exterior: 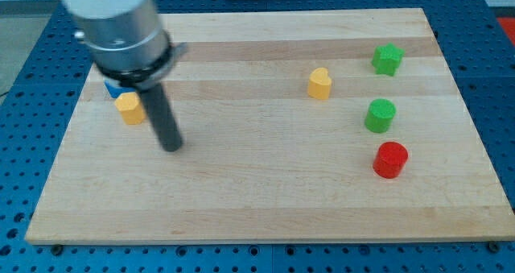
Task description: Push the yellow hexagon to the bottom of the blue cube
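Observation:
The yellow hexagon (129,108) lies on the wooden board at the view's left. The blue cube (116,88) sits just above it, touching or nearly touching, and is mostly hidden behind the arm's body. My tip (170,146) rests on the board to the lower right of the yellow hexagon, a short gap away from it.
A yellow heart-shaped block (319,84) lies right of centre. A green star block (387,59), a green cylinder (380,115) and a red cylinder (390,159) stand in a column at the view's right. The wooden board (257,200) rests on a blue perforated table.

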